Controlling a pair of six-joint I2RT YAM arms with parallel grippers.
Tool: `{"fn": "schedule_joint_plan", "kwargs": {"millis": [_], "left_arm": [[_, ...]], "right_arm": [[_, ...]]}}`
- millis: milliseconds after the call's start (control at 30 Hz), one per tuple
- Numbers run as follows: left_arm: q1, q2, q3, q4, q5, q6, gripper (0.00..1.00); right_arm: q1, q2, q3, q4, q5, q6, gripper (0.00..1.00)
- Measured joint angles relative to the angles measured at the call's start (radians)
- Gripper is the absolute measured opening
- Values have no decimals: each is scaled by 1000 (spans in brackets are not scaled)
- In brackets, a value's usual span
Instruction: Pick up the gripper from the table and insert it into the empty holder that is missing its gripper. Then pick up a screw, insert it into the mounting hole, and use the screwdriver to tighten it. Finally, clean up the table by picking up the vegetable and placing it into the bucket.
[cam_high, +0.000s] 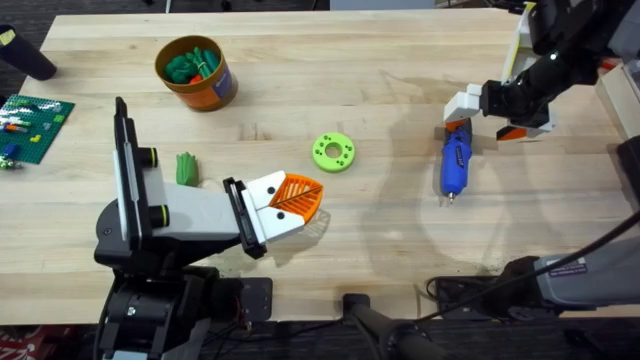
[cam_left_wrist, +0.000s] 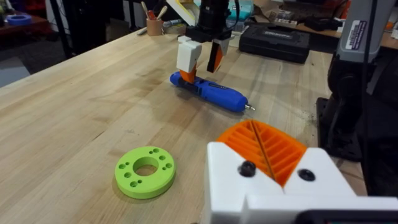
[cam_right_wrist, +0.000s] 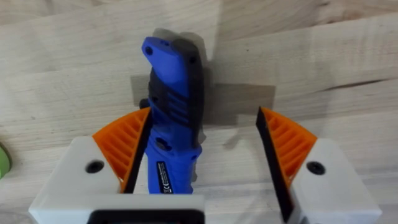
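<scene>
The blue screwdriver (cam_high: 456, 165) lies flat at the right side of the table, its bit toward the front edge. My right gripper (cam_high: 490, 118) stands open over its rear end. In the right wrist view the screwdriver (cam_right_wrist: 174, 93) rests against one orange pad (cam_right_wrist: 127, 146), with a wide gap to the other. My left gripper (cam_high: 290, 200) hovers shut and holds nothing at front centre, pads (cam_left_wrist: 261, 152) pressed together. The green vegetable (cam_high: 187, 168) lies beside the left arm. The orange-brown bucket (cam_high: 195, 72) stands at back left with green pieces inside. The loose gripper, holder and screw are out of view.
A flat lime-green ring with holes (cam_high: 333, 152) lies mid-table, just ahead of my left gripper, ring (cam_left_wrist: 145, 171). A green brick baseplate (cam_high: 30, 120) sits on the table's left edge. Cables and dark gear line the front right edge.
</scene>
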Motion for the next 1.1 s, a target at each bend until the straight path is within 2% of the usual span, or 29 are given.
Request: {"fn": "schedule_joint_plan", "kwargs": {"millis": [167,567,833,1100], "left_arm": [[0,0,0,-1,0,0,16],[0,0,0,-1,0,0,16],[0,0,0,-1,-1,0,16],[0,0,0,-1,0,0,16]], "right_arm": [[0,10,0,5,-9,0,988],[27,10,0,20,-125,47,988],[101,10,-1,58,-75,120,988],[105,10,-74,127,-57,136,988]]}}
